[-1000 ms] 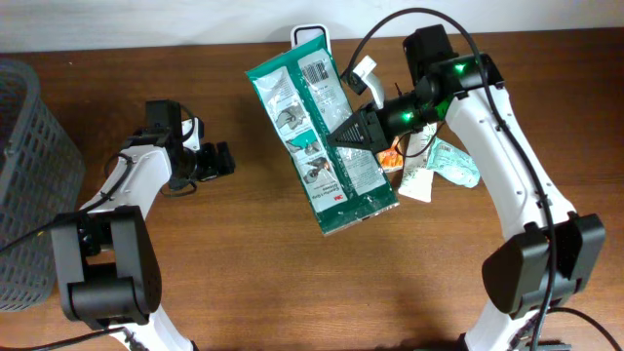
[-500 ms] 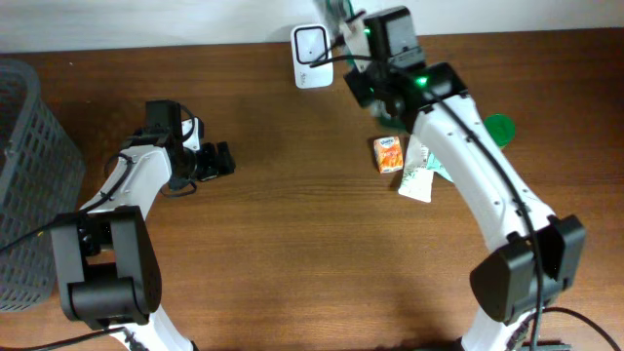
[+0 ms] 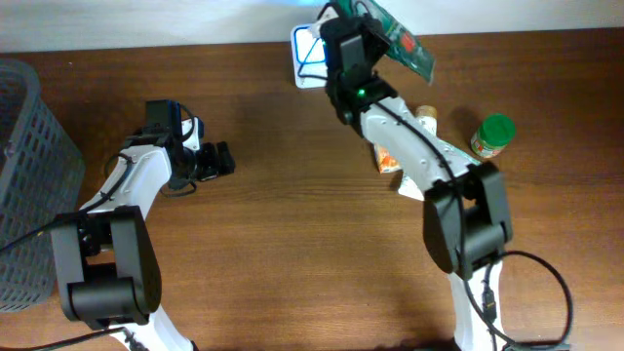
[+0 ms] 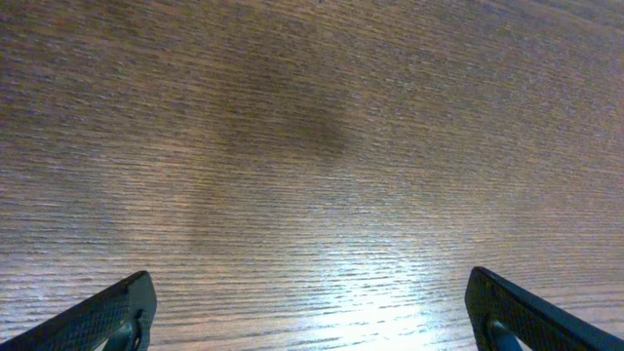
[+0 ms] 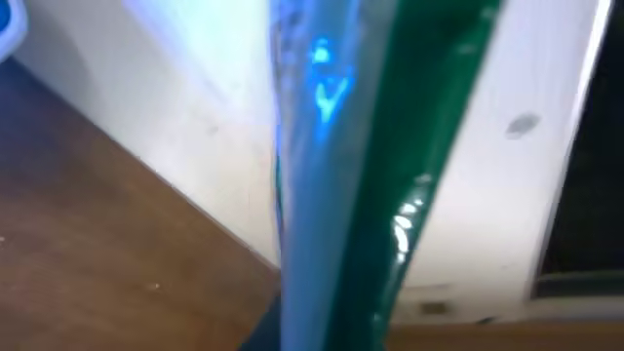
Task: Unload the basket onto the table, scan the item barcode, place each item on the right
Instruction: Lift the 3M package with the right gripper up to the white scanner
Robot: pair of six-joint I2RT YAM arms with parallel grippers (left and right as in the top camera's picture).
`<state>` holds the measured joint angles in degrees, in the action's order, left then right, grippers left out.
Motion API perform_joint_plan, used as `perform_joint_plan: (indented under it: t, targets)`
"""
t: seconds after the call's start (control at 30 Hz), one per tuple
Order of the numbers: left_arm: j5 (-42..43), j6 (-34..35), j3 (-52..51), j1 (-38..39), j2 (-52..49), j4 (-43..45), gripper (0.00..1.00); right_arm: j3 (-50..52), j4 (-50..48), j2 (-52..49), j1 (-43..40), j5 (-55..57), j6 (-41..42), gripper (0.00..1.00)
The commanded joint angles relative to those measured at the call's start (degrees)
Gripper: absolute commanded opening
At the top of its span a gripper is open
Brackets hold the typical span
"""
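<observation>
Currently green packet [image 3: 402, 31] held at table [image 3: 292, 244] far edge, beside scanner [image 3: 304, 46].

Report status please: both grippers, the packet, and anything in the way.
Left gripper open, holding nothing. Right gripper shut on green packet, held up near the white scanner. Scanner glows blue. Nothing seen between them.

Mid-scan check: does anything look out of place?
The green-lidded jar at far right stands upright. The green packet hangs mostly right of the glowing scanner, not over it.
</observation>
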<state>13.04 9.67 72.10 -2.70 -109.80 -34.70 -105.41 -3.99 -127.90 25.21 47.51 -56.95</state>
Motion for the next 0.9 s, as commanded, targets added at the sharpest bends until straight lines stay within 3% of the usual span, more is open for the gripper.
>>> perform_joint_plan:
  t: [0.0,0.1,0.2,0.87]
  targets:
    - [-0.4,-0.3,0.9,-0.1,1.9,0.1,0.99,-0.8,-7.5,-5.4,1.4,2.7,-17.0,0.04]
    - [-0.4,-0.3,0.9,-0.1,1.9,0.1,0.99,-0.8,-15.4,-9.0,1.4,4.0,-21.9,0.04]
    - [-0.4,-0.3,0.9,-0.1,1.9,0.1,0.99,-0.8,-17.1,-11.4,1.5,5.3,-25.3,0.04]
    - [-0.4,-0.3,0.9,-0.1,1.9,0.1,0.99,-0.8,-17.7,-12.7,3.0,7.3,-25.3,0.04]
